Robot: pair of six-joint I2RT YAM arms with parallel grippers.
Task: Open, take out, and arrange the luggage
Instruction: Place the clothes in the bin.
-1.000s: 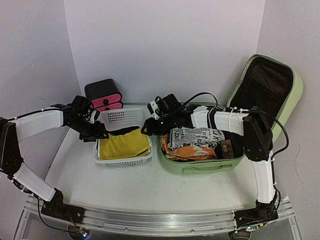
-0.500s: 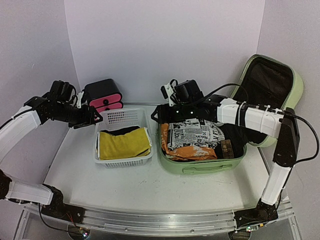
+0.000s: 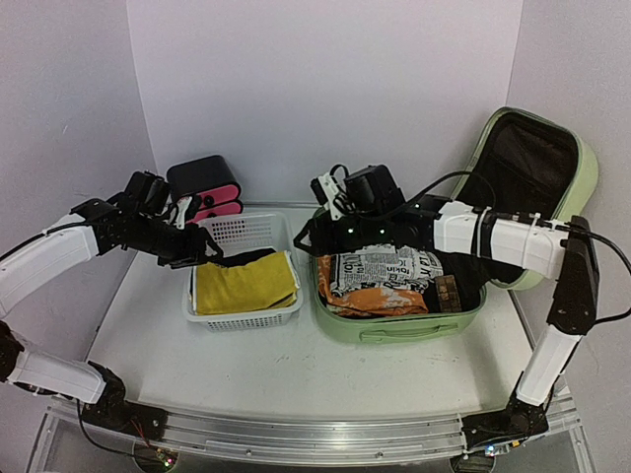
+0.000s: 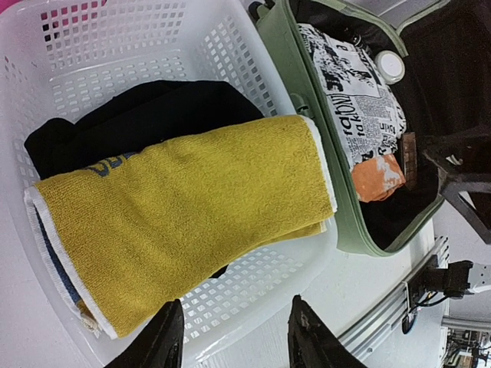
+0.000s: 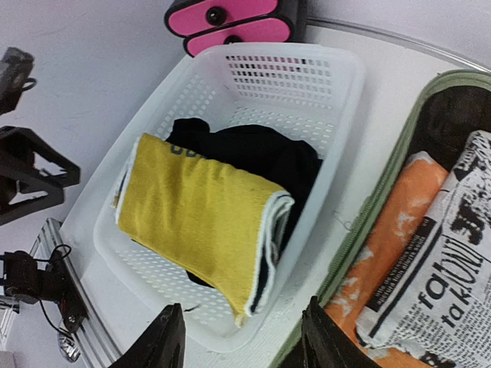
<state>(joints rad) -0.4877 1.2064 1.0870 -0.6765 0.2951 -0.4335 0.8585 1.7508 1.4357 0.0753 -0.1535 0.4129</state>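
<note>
Now that the yellow towel (image 3: 245, 284) lies folded in the white basket (image 3: 242, 321) over a black garment (image 4: 146, 115), both arms are off it. L gripper (image 4: 234, 341) dips back by the basket's left rim; R gripper (image 5: 242, 337) hovers betw. basket & luggage (image 3: 414, 331). Both sets of fingers are part-open, empty. Luggage sits open right of the basket, newsprint cloth (image 3: 385, 270) & orange cloth (image 3: 367, 300) still inside, prob. next out.

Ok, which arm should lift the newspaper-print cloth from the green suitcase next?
Right. The right gripper hovers open at the left rim of the light-green hard-shell suitcase, beside the newspaper-print cloth; the left gripper sits beyond the white perforated basket.
</note>
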